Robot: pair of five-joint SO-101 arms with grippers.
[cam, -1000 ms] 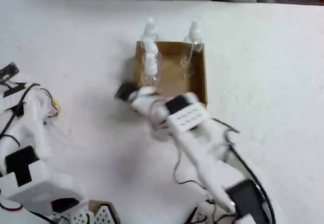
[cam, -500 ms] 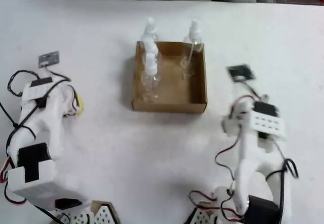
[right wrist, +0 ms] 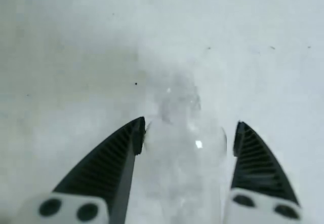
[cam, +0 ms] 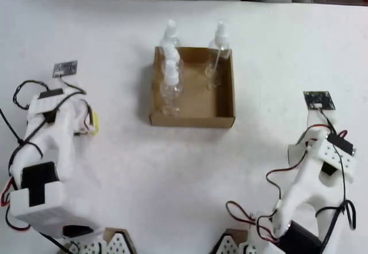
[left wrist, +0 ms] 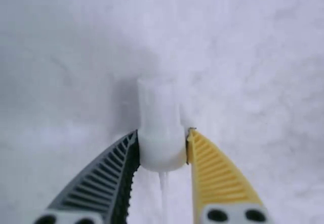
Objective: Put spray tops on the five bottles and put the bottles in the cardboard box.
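**At 8 and 4 o'clock of the cardboard box (cam: 192,120): one spray top (left wrist: 161,133) and one uncapped bottle (right wrist: 185,158), the first held in jaws, the second between open jaws**

Toward 12 o'clock on the white counter (cam: 276,47) the open box is seen, of stiff brown board with low walls. Four clear capped bottles (cam: 171,87) with white tops are stood upright in it, three along its 9 o'clock side and one near its 1 o'clock corner. The left arm (cam: 54,133) is placed at 8 o'clock of the box and the right arm (cam: 313,173) at 4 o'clock, both well apart from it. The left jaws, one ribbed grey and one ribbed yellow, are closed narrowly on the spray top. This is a small white cylinder of hard, smooth plastic, from which a thin dip tube (left wrist: 163,196) is hung. The right jaws, both ribbed black, are set open around the uncapped bottle, a clear round body narrowing to a neck (right wrist: 178,105) on which no top is seen.

The bottle is judged empty, very light and springy. It may be dented by too hard a squeeze, or allowed to slip or turn by too light a one. A hold on the body, clear of the neck, is advised. The top is judged rigid and safe to pinch at its collar. The tube is flexible and should be guided into the neck first.
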